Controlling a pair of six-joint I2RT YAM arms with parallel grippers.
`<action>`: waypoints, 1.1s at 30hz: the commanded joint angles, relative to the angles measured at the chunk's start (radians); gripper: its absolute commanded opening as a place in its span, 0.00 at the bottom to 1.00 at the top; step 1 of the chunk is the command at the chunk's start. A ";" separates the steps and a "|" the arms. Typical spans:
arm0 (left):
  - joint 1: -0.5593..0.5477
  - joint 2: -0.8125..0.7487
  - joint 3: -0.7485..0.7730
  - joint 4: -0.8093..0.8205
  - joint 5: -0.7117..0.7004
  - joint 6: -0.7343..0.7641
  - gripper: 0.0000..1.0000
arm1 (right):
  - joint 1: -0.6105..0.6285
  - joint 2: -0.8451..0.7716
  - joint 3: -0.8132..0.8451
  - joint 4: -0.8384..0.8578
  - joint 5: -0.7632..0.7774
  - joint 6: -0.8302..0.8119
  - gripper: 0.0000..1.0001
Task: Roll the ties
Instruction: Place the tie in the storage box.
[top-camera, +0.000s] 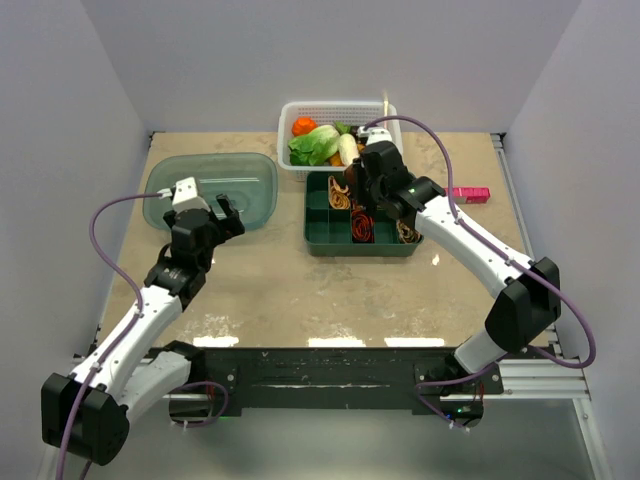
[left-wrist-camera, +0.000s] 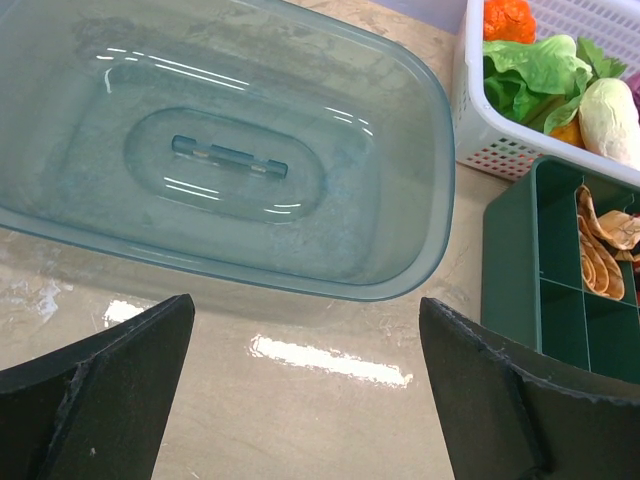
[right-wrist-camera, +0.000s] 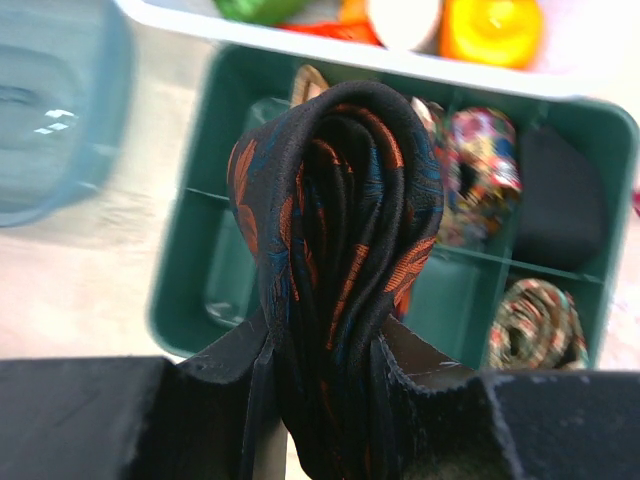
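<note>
Right gripper (right-wrist-camera: 325, 375): clamped on black tie (right-wrist-camera: 335, 230), rolled, over green tray (right-wrist-camera: 200, 235).
Left gripper (left-wrist-camera: 305, 390): jaws wide apart; teal tub (left-wrist-camera: 380, 130) at 12 o'clock.

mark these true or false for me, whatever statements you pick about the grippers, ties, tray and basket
1. The right gripper grips a rolled black tie with orange markings. True.
2. The left gripper is shut on the translucent teal lid. False: it is open and empty, just short of the lid.
3. The green divided tray has rolled ties in some compartments. True.
4. The white basket is empty. False: it holds vegetables.
5. The pink box lies inside the green tray. False: it lies on the table, to the right of the tray.
</note>
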 joint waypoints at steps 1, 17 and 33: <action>0.002 0.013 0.010 0.035 0.000 0.003 1.00 | -0.011 -0.046 -0.007 -0.051 0.089 0.006 0.00; 0.002 0.064 0.002 0.066 0.066 0.006 0.99 | -0.043 0.007 -0.073 -0.135 0.112 0.042 0.00; 0.002 0.084 0.002 0.069 0.103 0.007 0.98 | -0.109 0.105 -0.164 -0.112 0.097 0.055 0.00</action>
